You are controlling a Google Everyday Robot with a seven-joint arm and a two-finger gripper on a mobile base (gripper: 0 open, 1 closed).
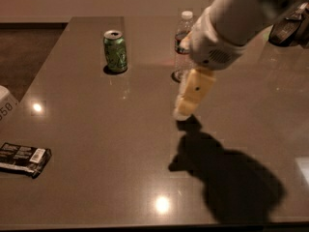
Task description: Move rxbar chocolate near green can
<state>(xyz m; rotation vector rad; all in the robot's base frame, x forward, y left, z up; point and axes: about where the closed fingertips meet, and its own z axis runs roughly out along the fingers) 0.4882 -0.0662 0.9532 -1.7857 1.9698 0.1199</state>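
**APPROACH STAGE: GRIPPER EMPTY, BAR NOT YET REACHED**

All positions below are given relative to the green can [115, 51]. It stands upright toward the far side of the table [96, 124]. A water bottle [182, 42] stands to the right of the can in about the same row, partly hidden by the arm.

The gripper [184, 110] is to the right of the can and nearer the camera, in front of the bottle. It points down at bare tabletop and carries nothing. It is open. Its shadow begins just beside its tip, but its height over the surface cannot be judged. Whether there is contact cannot be confirmed. The downward attitude suits a grasp from above, which a flat item requires.

The rxbar chocolate [24, 158] lies flat, label side up, well to the front-left of the can, near the table's left edge. It is well apart from the gripper, on the opposite side of the can's position. A direct line between them crosses bare table in front of the can, so the can and bottle are unlikely to obstruct the approach.
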